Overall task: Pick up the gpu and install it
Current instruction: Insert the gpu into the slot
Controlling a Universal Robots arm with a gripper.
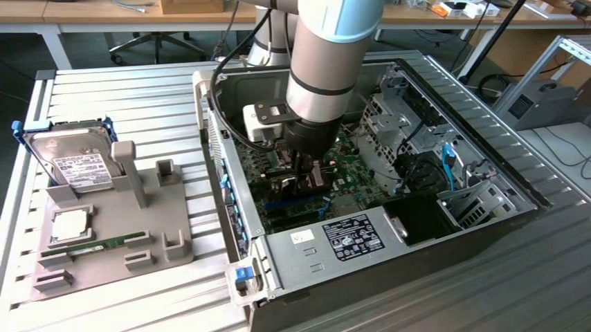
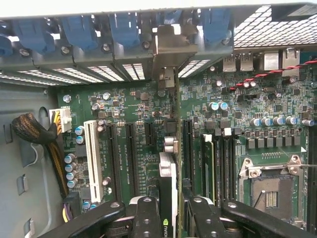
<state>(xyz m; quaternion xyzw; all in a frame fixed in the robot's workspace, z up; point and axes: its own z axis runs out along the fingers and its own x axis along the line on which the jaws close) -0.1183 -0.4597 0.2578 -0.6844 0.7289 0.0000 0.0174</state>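
Note:
The gpu (image 2: 168,183) stands on edge over the green motherboard (image 2: 138,124), seen end-on as a thin card with a pale strip. Its silvery bracket (image 2: 171,47) reaches the rear slot openings of the computer case (image 1: 369,242), between the blue latches. My gripper (image 2: 168,210) is shut on the gpu, one black finger on each face of the card. In the exterior view the gripper (image 1: 308,178) is deep inside the open case, with the dark gpu (image 1: 293,185) under it. Whether the card sits fully in its slot I cannot tell.
A white slot (image 2: 91,158), black slots and a braided cable bundle (image 2: 34,131) flank the card. The CPU socket (image 2: 270,191) lies to one side. Outside the case, a grey fixture (image 1: 120,228) holds a hard drive (image 1: 79,162) and a green memory stick (image 1: 93,245).

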